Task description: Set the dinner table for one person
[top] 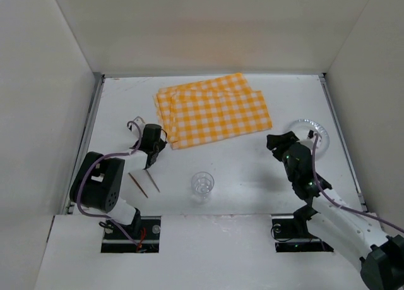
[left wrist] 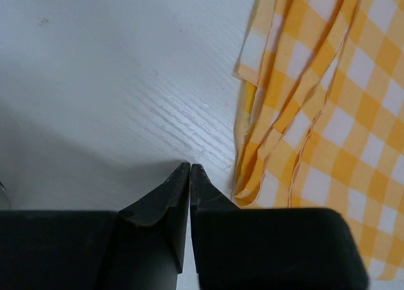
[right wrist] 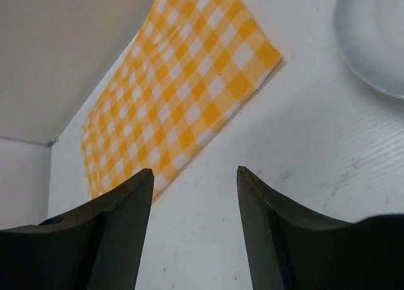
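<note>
The white dinner table (top: 252,170) bears an orange-and-white checked cloth (top: 211,110), folded, at the back middle. A clear glass (top: 202,184) stands near the front middle. Two thin pieces of cutlery lie at the front left. A white plate (top: 314,135) lies at the right, partly behind my right arm. My left gripper (top: 154,133) is shut and empty, next to the cloth's front left corner (left wrist: 252,189); its fingertips (left wrist: 183,176) meet. My right gripper (top: 276,141) is open and empty, above bare table between the cloth (right wrist: 170,81) and the plate (right wrist: 375,37).
White walls enclose the table at the back and both sides. Thin metal rails (top: 91,126) run along the left and right edges. Both arm bases sit at the near edge.
</note>
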Robot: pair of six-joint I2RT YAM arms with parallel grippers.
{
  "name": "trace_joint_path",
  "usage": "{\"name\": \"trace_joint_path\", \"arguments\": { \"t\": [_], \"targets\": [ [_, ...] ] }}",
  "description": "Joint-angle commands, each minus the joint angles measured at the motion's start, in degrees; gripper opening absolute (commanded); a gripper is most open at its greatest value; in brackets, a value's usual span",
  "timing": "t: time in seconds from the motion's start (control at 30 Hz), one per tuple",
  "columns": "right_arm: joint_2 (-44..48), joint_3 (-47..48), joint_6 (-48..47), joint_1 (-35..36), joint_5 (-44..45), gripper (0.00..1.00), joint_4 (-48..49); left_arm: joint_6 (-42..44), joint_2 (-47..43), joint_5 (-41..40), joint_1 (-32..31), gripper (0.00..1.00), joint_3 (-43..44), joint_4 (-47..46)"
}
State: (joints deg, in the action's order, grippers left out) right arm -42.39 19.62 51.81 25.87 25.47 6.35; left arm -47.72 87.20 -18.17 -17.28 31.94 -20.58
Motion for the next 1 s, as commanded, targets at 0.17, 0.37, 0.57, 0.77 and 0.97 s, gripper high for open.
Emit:
{"name": "trace_joint_path", "arguments": {
  "t": [0.17, 0.37, 0.57, 0.77, 0.97],
  "targets": [
    [5.6, -1.5, 2.8, -6.6, 1.3, 0.63, -9.2, 1.8, -1.8, 2.8, 2.4, 0.17, 0.1, 0.5],
    [-5.3, 2.0, -2.2, -7.1, -0.1, 0.65, -3.0, -2.7, -9.1, 3.6, -7.0, 0.45, -5.6, -1.0],
    [-27.3, 10.0, -1.4, -8.2, -4.2, 0.59, 6.4, -3.9, -5.5, 2.5, -8.2, 0.46, -2.9, 0.2],
    [-38.3, 16.3, 1.8, -9.4, -6.6, 0.53, 9.8, -4.2, 1.1, -0.2, -6.4, 0.27, -0.6, -2.1],
    [-33.1, 12.5, 2.8, -8.7, -4.7, 0.54, 11.1, -3.9, 3.7, -0.4, -2.7, 0.03, -1.3, -5.8]
  ]
}}
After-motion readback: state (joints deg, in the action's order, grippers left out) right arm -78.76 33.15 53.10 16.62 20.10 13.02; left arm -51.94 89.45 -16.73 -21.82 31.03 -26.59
